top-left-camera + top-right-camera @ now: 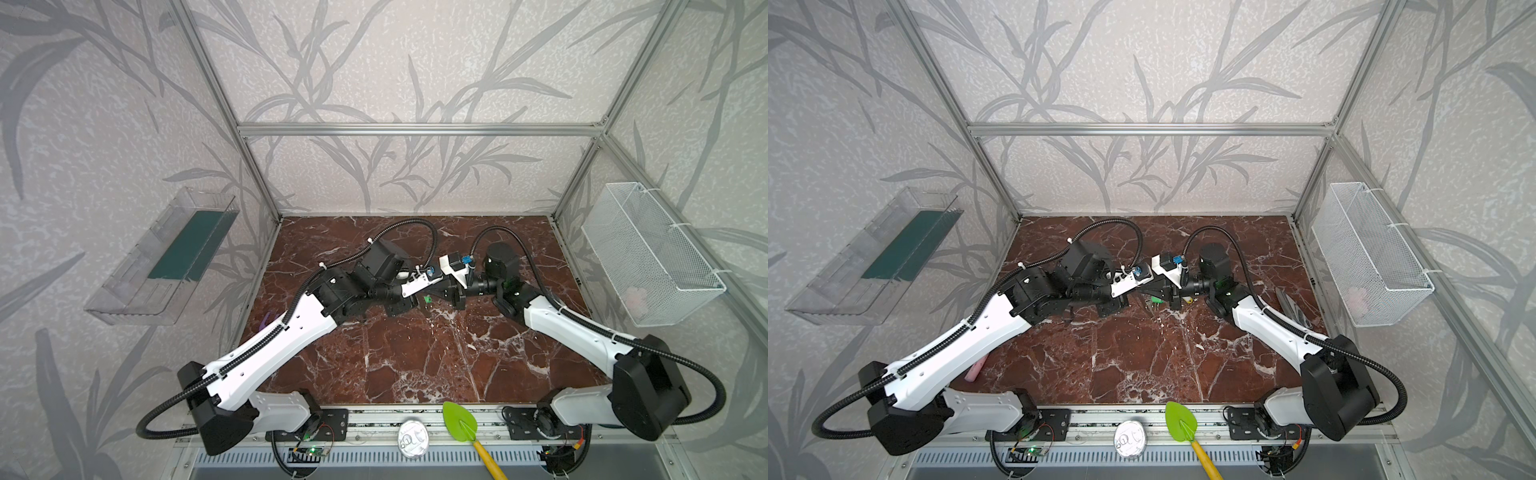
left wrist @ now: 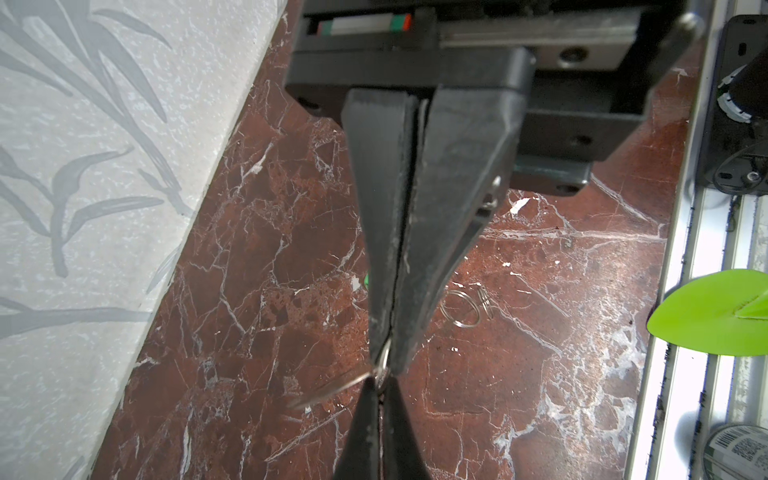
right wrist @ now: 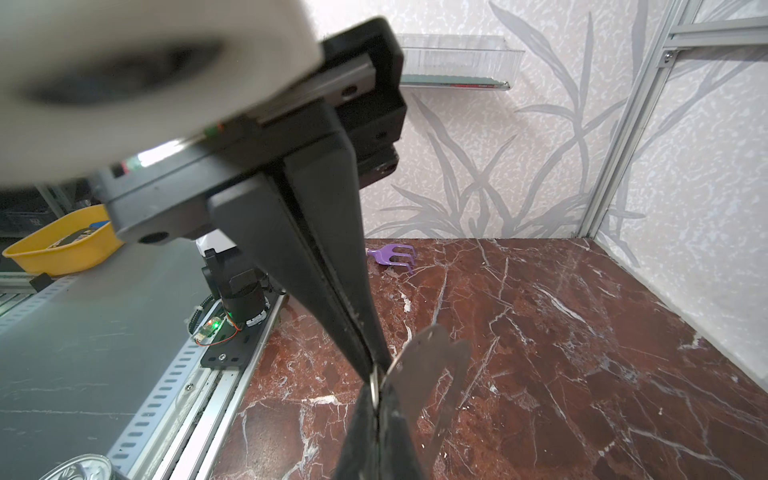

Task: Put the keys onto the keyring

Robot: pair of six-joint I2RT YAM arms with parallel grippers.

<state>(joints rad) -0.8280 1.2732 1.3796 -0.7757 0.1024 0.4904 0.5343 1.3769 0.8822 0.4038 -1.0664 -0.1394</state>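
— Where are your claws?

— My left claw [image 2: 388,365] and my right claw [image 3: 376,370] meet tip to tip above the middle of the table [image 1: 415,365]; both are closed, and both appear to pinch the same small wire ring [image 3: 375,382]; the keyring [image 3: 432,374], a flat grey plate, hangs beside that ring, lifted off the marble.

— How far along are you?

— Barely begun, I'd judge; no key is on it yet; the green-tagged key [image 1: 1156,300] lies on the table just beneath my claws; a yellow tag [image 1: 1187,300] to its right I take for the second key, though my right arm hides most of it; both are left to thread.

— Anything in the way?

— Nearest, on the front rail, a tin can [image 1: 412,438] and a green trowel [image 1: 459,419], well apart from the work; then two loose rings [image 2: 465,309] on the marble, just nearer than my claws; a pink stick [image 1: 976,368] at the near left, beside my left arm; the purple fork toy [image 3: 392,255] by the left wall; farther out, a clear tray [image 1: 166,257] on the left wall and a mesh basket [image 1: 648,257] on the right wall. The real hindrance is myself, I think; with both claws busy on the ring, neither is free to fetch a key.
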